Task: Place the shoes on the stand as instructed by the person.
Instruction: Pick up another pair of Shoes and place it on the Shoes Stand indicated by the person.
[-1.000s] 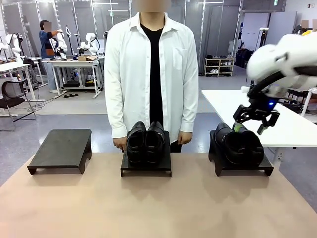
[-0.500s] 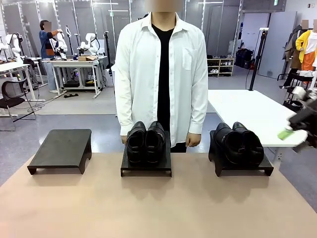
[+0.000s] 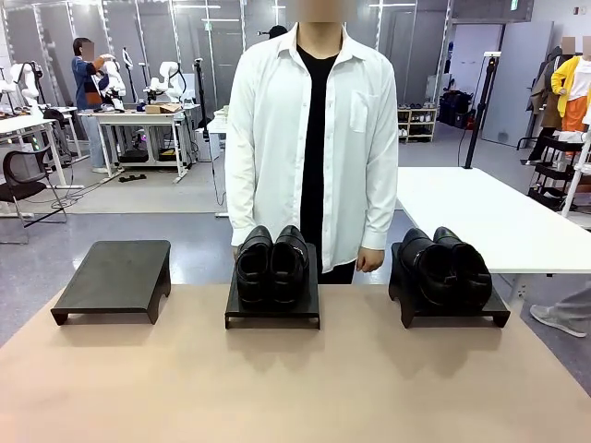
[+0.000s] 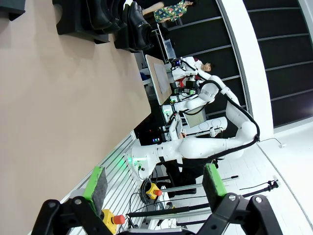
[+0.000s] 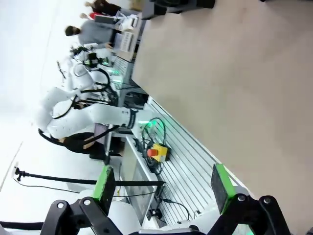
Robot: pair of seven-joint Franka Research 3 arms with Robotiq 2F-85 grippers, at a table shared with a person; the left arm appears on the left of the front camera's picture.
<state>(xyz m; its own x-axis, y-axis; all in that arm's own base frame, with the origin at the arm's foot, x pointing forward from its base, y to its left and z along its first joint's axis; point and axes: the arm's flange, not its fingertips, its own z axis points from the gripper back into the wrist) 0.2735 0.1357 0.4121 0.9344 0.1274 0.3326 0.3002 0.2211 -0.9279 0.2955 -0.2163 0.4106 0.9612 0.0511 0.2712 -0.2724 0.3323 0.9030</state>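
Three dark stands sit in a row at the table's far side. The left stand (image 3: 115, 274) is bare. A glossy black pair of shoes (image 3: 271, 263) sits on the middle stand (image 3: 272, 317), and a higher black pair (image 3: 443, 269) on the right stand (image 3: 457, 318). The person (image 3: 309, 138) in a white shirt stands behind the middle stand, arms hanging down. My left gripper (image 4: 155, 183) is open and holds nothing; black shoes (image 4: 134, 24) on a stand show far off. My right gripper (image 5: 162, 182) is open too, hanging beside the table (image 5: 234, 73).
The tan tabletop (image 3: 295, 378) stretches in front of the stands. A white table (image 3: 480, 217) stands behind at the right. Other people and work tables are farther back. In the wrist views the robot's base and a red stop button (image 5: 157, 152) lie off the table's edge.
My right arm, which hung over the right-hand shoes a second ago, has pulled away to the right and out of the front view. The person has shifted slightly to the right.
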